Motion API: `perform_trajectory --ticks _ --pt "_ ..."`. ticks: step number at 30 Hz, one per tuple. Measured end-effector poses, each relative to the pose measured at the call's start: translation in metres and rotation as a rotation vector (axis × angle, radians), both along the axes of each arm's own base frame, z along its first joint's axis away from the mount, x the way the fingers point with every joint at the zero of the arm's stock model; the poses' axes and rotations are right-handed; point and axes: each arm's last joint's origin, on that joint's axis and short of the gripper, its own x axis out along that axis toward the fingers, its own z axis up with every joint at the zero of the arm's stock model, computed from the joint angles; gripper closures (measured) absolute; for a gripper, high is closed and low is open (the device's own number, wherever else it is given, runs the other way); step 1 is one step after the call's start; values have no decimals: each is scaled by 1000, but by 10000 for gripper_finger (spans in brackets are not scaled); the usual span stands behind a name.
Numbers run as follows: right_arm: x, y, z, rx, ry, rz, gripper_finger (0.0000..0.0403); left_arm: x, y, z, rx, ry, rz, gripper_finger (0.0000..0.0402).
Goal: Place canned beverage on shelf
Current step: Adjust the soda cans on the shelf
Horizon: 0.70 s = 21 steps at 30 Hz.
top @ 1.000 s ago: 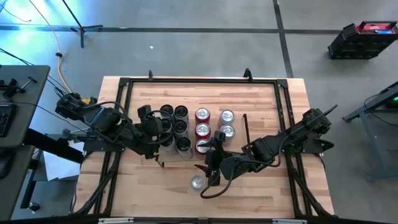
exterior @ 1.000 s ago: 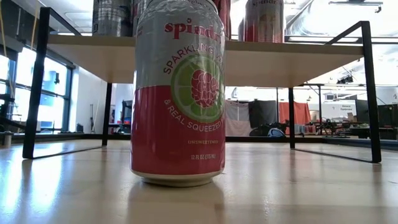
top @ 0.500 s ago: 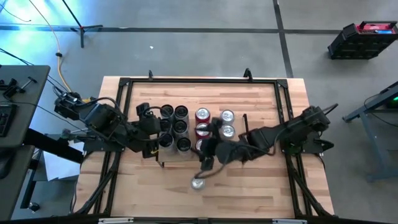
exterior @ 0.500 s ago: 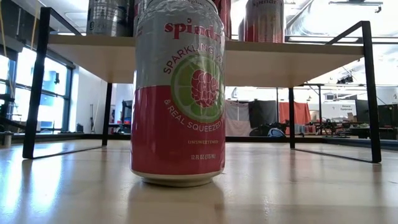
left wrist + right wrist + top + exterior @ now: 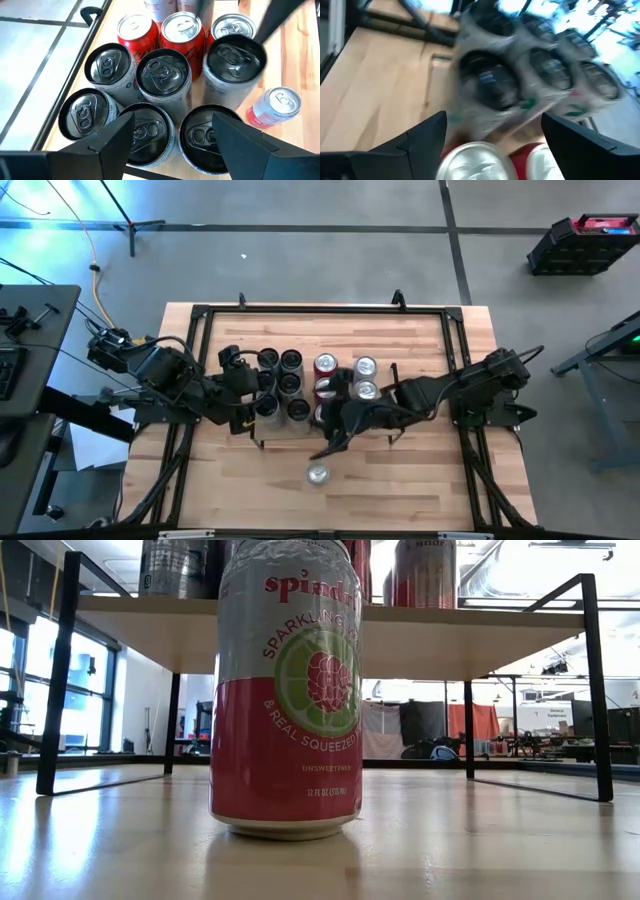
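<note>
I see one pink Spindrift can (image 5: 318,473) standing alone on the table in front of the shelf (image 5: 262,442), not yet up there; my right gripper (image 5: 335,432) hangs open and empty above the shelf's cans; my left gripper (image 5: 252,383) waits open over the dark cans (image 5: 281,372).

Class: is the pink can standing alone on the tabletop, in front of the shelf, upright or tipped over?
Upright. The pink can rests flat on its base in the low view, and the high view shows only its round lid facing up, clear of the shelf.
</note>
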Motion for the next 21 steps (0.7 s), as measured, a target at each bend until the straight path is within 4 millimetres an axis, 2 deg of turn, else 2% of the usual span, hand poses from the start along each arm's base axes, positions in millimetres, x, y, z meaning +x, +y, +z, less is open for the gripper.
perform_trajectory --ticks 15,21 --pt "5 -11 0 -25 -2 -29 92 1 0 0 12 -8 3 145" --pt "6 -15 1 -14 -16 -44 92 1 0 0 -38 -12 22 145"
